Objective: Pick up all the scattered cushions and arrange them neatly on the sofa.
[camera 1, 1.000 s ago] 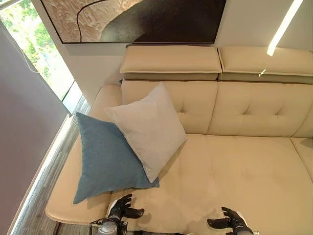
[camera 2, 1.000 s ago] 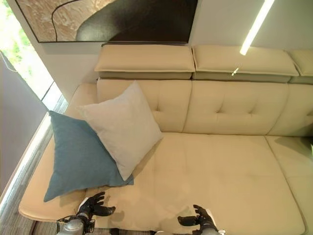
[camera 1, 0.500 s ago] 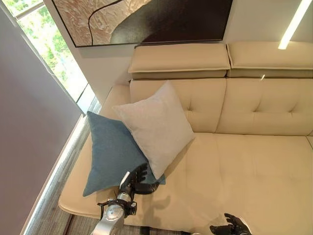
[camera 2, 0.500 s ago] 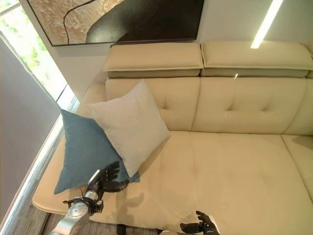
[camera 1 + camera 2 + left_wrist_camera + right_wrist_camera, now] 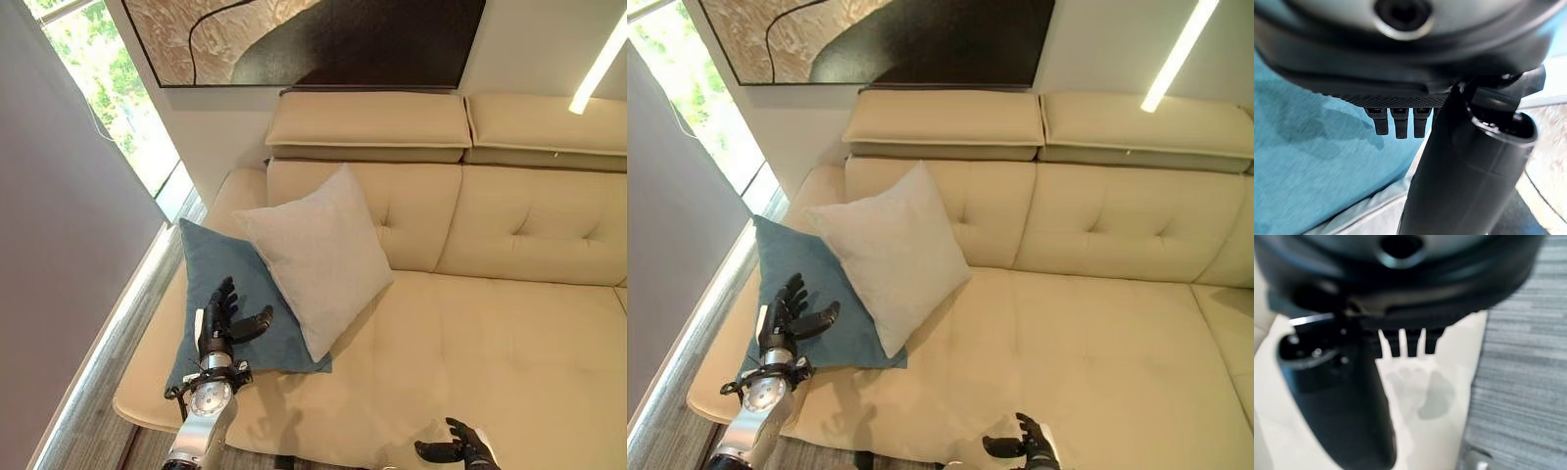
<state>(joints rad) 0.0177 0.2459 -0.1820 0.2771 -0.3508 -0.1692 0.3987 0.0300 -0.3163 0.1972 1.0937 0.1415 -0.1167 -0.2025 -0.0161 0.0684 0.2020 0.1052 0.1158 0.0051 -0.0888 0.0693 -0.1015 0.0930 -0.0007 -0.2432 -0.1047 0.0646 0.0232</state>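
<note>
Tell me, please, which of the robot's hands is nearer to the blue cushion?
Left. The left hand is over the blue cushion, fingers spread; the right hand is far off, by the sofa seat's front edge.

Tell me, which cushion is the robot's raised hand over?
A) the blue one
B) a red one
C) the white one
A: the open left hand is above the blue cushion, beside the white cushion, which overlaps the blue one.

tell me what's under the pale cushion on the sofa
The pale cushion leans against the sofa backrest, and its lower left part overlaps the blue cushion, which lies on the seat. How far the blue one reaches beneath it is hidden.
</note>
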